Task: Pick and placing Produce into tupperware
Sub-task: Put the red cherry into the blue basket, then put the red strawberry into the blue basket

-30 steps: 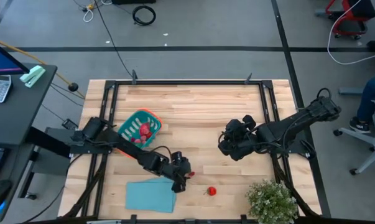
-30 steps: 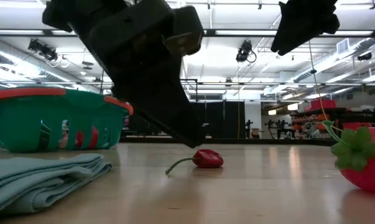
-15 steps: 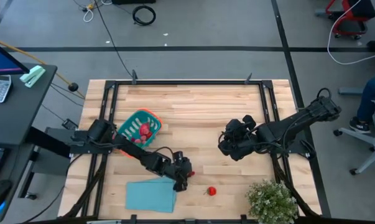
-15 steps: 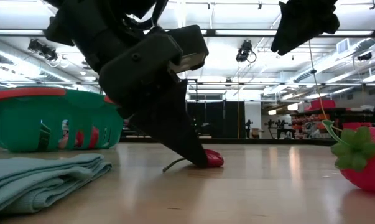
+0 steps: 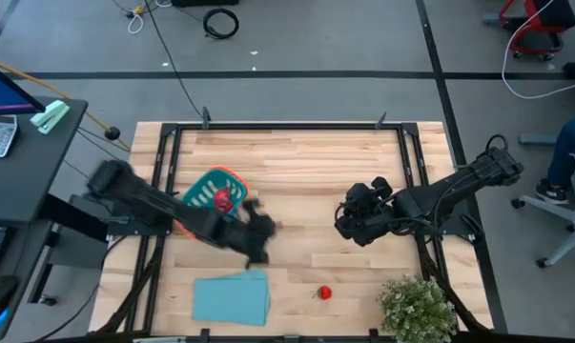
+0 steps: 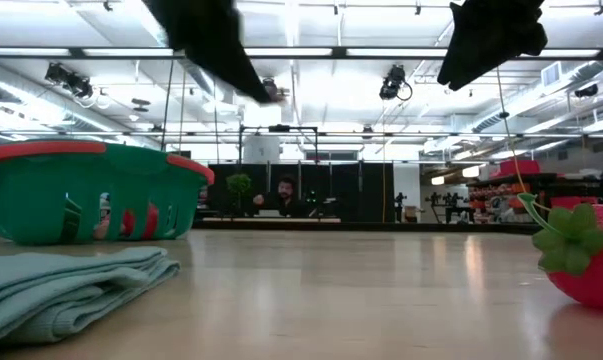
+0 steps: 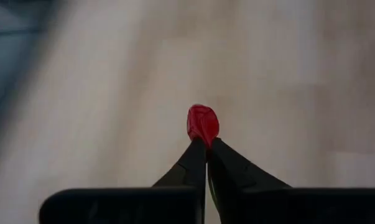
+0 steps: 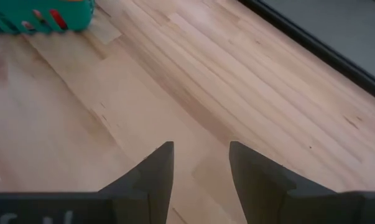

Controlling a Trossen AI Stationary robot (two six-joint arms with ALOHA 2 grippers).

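Right now my left hand is clamped on a small red piece of produce, its two fingertips pressed together around the lower end of it with the wooden bench blurred beneath. From above, that hand hangs over the bench just off the four o'clock side of the tupperware, not touching it. The teal tub with its orange rim sits toward nine o'clock on the bench, and red produce already lies inside it. At bench height the tub stands upright, with red pieces showing through its slots, and my left arm is raised well clear of the surface.

One toy strawberry with a green leafy cap lies by itself on the wood toward six o'clock, well apart from the tub; at bench height it looms close at three o'clock. The folded light-blue cloth lies flat at about seven o'clock, near the bench's front edge.

My right hand waits with its fingers apart, holding nothing, above bare wood; from above it sits toward three o'clock of the bench. The potted plant stands at the five o'clock corner.
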